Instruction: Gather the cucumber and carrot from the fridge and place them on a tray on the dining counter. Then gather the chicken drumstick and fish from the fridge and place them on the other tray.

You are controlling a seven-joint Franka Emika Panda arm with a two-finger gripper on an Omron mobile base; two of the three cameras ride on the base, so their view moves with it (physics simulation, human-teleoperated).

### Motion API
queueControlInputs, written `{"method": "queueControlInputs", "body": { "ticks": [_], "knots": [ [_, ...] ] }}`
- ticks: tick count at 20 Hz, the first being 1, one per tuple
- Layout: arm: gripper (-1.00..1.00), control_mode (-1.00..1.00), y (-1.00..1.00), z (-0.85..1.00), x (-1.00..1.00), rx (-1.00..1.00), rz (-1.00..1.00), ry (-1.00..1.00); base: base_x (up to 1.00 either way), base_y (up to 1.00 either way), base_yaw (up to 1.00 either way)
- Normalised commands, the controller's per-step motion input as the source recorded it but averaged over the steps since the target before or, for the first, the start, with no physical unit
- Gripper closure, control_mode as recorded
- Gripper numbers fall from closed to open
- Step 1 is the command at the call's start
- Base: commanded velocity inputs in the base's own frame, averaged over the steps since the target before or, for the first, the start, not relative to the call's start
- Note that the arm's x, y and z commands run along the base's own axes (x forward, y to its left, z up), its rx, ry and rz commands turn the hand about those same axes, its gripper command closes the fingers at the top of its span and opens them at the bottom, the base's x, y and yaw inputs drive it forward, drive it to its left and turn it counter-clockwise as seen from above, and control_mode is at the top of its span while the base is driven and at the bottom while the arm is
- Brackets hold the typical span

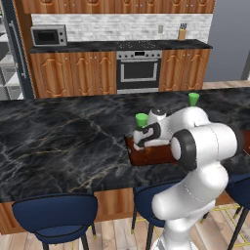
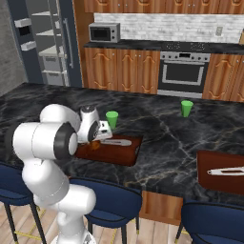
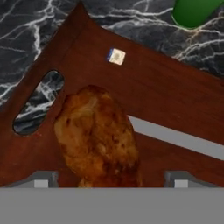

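Here, browned lumpy chicken drumstick (image 3: 98, 135) lies on dark wooden tray (image 3: 175, 96); gripper (image 3: 111, 180) spread wide, nothing held. Judged light, firm, greasy; best grasped across thick middle.

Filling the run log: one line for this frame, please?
stage: drumstick drop-off | gripper: open, above tray | chicken drumstick: lying on wooden tray, released | grey metal utensil: same tray | green cup: beside tray
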Motion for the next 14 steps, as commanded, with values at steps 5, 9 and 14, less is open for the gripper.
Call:
{"method": "queueControlInputs", "body": {
  "ticks": [5, 9, 14],
  "knots": [
    [-1.0, -1.0, 0.0, 0.38, -0.29, 0.0, -0.07, 0.0, 0.0, 0.0, 0.0],
    [-1.0, -1.0, 0.0, 0.54, -0.4, 0.0, -0.07, -0.05, 0.0, 0.0, 0.0],
    [-1.0, -1.0, 0.0, 0.61, -0.66, 0.05, -0.08, -0.04, 0.0, 0.0, 0.0]
  ]
}}
